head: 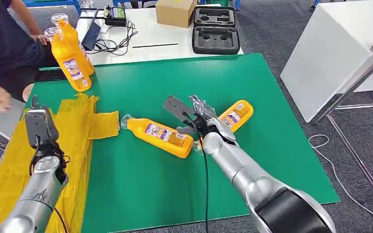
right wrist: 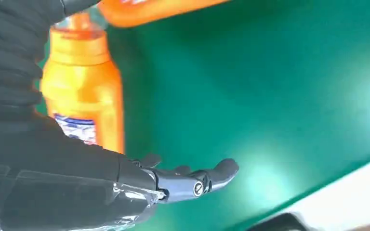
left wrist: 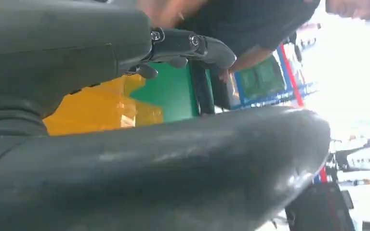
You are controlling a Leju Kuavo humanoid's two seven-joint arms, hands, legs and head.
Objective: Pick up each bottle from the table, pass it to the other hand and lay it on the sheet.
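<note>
Two orange bottles lie on the green mat: one in the middle with its cap toward the yellow sheet, the other to its right. My right hand hovers between them, fingers spread and holding nothing. In the right wrist view its fingers stretch out beside one lying bottle, with the second bottle at the picture's edge. My left hand is raised over the yellow sheet, holding nothing; its fingers are extended above the sheet.
Two more orange bottles stand upright at the mat's far left corner, beside a seated person whose hand is near the sheet. Behind the mat a white table carries a cardboard box, a black foam case and cables.
</note>
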